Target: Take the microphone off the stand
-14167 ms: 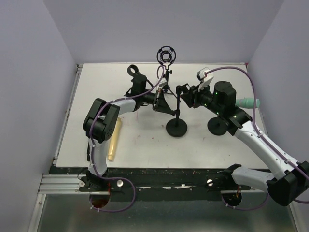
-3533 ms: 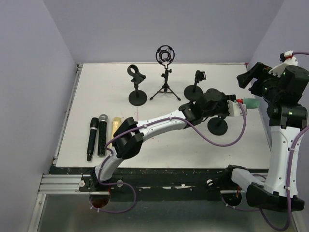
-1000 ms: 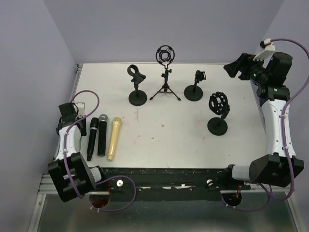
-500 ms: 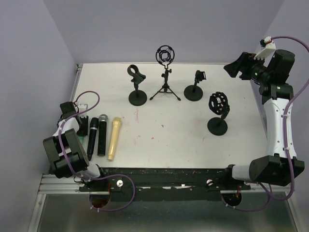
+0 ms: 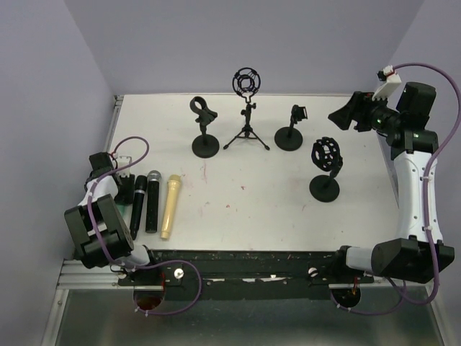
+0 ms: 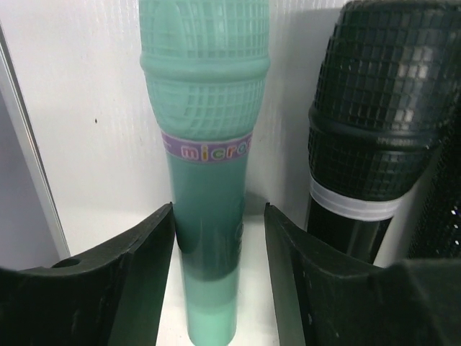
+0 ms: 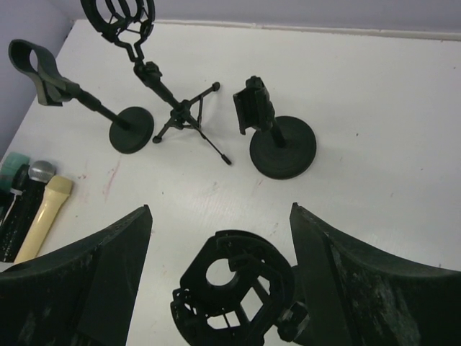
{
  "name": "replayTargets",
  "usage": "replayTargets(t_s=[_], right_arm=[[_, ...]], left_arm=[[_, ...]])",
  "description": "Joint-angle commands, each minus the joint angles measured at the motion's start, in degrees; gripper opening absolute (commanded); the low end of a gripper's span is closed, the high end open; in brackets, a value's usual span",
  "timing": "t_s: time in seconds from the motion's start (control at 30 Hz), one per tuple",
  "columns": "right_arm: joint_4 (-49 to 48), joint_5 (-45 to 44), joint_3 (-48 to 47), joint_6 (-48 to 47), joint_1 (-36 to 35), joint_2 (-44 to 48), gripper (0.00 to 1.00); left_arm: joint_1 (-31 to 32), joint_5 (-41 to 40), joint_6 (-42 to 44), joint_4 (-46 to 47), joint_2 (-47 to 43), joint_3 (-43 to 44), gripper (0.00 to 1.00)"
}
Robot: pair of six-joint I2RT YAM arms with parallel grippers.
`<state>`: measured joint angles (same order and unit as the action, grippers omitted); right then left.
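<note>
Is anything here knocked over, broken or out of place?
Nothing stands out. The four stands are upright and empty, and the four microphones lie neatly side by side at the left edge of the table.

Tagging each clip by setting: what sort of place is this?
Likely a lab robot test cell, not a studio: a white table boxed in by plain lilac walls, with empty microphone stands and handheld microphones laid out as props.
</note>
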<state>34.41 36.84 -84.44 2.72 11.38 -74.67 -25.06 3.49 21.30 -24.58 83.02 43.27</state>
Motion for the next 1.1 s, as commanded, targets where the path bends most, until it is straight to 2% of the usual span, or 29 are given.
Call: replayTargets(t_s=[0.0, 0.1, 0.33, 0.47, 0.67, 0.8, 0.9, 1.07], right_arm=[[5.30, 1.31, 0.25, -1.75, 0.31, 2.43, 0.85], [8.47, -1.06, -0.37, -2.11, 0.23, 2.69, 0.85], [18.21, -6.34, 0.16, -13.33, 0.23, 4.36, 0.87], [24.55, -8.71, 1.38, -23.18, 0.23, 4.10, 0.86], [28.94, -4.15, 5.60, -36.54, 0.31, 4.54, 0.87], [32.20, -3.27, 5.78, -41.20, 0.31, 2.61, 0.87], [33.44, -4.14, 6.39, -44.55, 0.40, 2.69, 0.87], [34.67, -5.37, 7.19, -50.00, 0.31, 4.53, 0.88]], left_arm=[[-0.43, 1.52, 0.15, -3.37, -3.91, 0.59, 0.60], [-0.43, 1.96, -0.12, -5.38, -6.81, 1.90, 0.61], [-0.43, 6.78, -0.73, -14.52, -17.26, 9.19, 0.62], [0.18, 15.92, -0.21, -18.75, -22.37, 14.12, 0.65], [4.39, 28.30, -1.08, -18.58, -26.33, 19.92, 0.65], [13.60, 32.63, -1.18, -15.86, -27.39, 22.91, 0.65], [22.66, 35.17, -0.38, -15.50, -25.55, 27.47, 0.65], [33.82, 40.19, -0.92, -15.06, -21.68, 33.37, 0.65]])
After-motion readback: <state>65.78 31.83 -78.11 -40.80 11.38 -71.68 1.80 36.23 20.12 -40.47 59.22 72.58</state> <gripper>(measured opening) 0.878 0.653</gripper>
